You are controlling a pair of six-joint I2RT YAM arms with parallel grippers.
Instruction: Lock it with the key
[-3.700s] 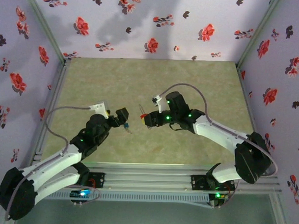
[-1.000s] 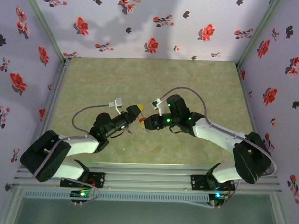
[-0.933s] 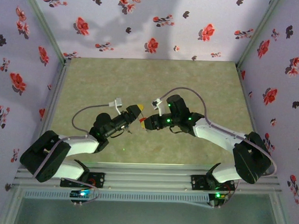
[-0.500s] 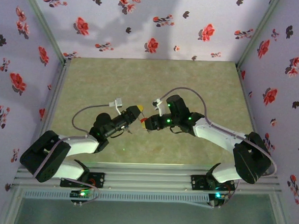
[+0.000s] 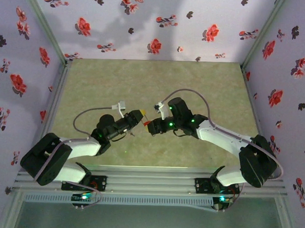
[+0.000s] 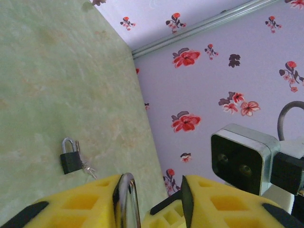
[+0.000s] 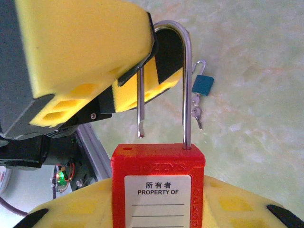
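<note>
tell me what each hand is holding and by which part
The right hand holds the red padlock by its body. The left hand sits around the raised shackle, apparently not clamped.

The left arm (image 5: 76, 146) is stretched toward 2 o'clock with the left gripper (image 5: 141, 115) closing, while the right arm (image 5: 227, 139) is bent toward 9 o'clock with the right gripper (image 5: 148, 125) clamped.
</note>
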